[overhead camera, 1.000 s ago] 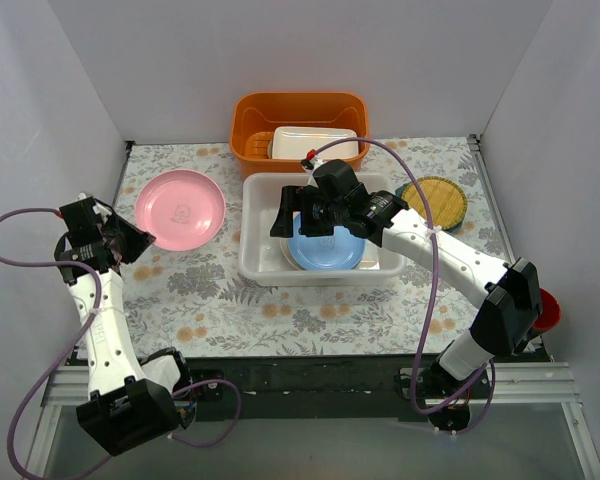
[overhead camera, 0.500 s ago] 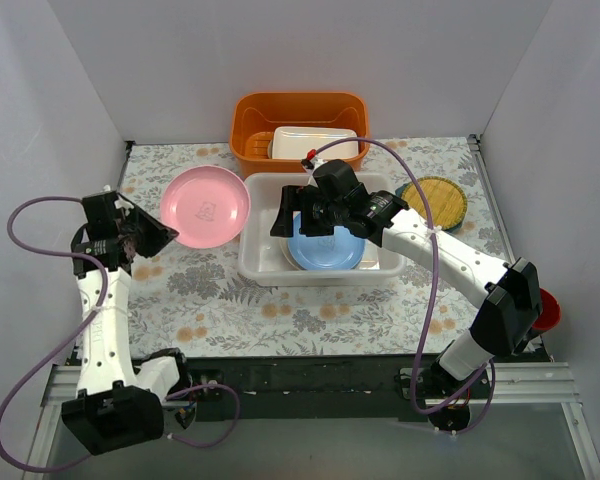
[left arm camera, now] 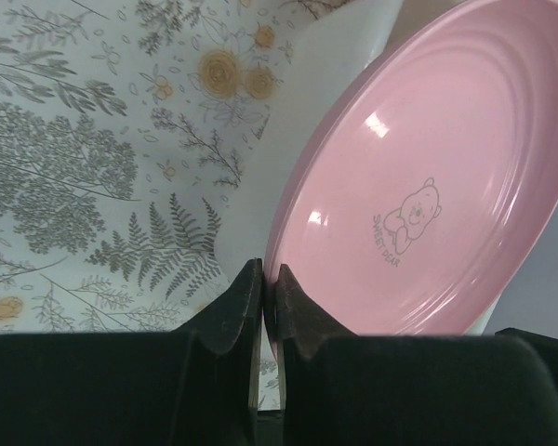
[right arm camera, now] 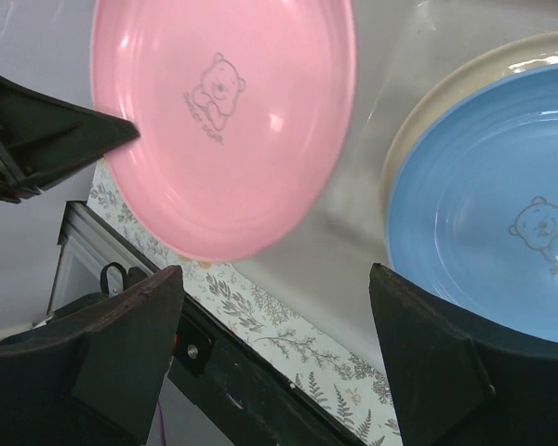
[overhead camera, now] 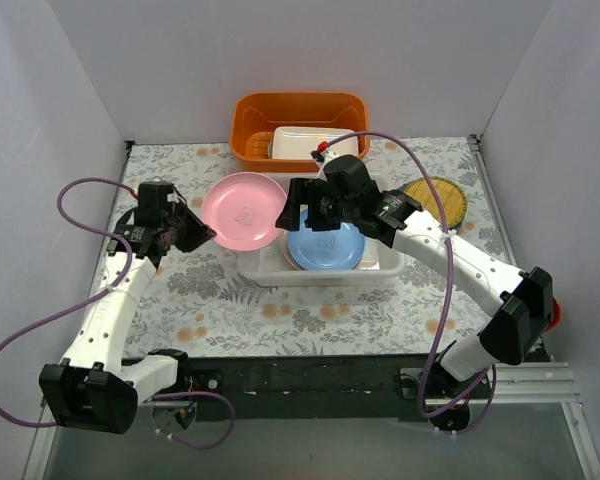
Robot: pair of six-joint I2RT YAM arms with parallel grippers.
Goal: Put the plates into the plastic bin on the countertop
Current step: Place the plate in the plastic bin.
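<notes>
My left gripper (overhead camera: 206, 237) (left arm camera: 270, 279) is shut on the near rim of a pink plate (overhead camera: 243, 210) (left arm camera: 446, 167) (right arm camera: 223, 121) with a bear print. It holds the plate tilted in the air over the left edge of the plastic bin (overhead camera: 380, 270) (right arm camera: 381, 186). A light blue plate (overhead camera: 325, 247) (right arm camera: 502, 214) lies in the bin on a cream plate (right arm camera: 465, 79). Above the bin's left half hangs my right gripper (overhead camera: 305, 213) (right arm camera: 274, 274), open and holding nothing, just right of the pink plate. A yellow woven plate (overhead camera: 435, 200) lies on the countertop (overhead camera: 230, 300), right of the bin.
An orange tub (overhead camera: 300, 115) with a small white box (overhead camera: 315, 143) in it stands behind the bin. A red cup's edge (overhead camera: 555, 312) shows past my right arm's elbow. White walls close in the left, back and right sides.
My left arm lifted the pink plate off the cloth at the left and carried it right, up to the bin's left edge. The right gripper shifted slightly back, still open.
</notes>
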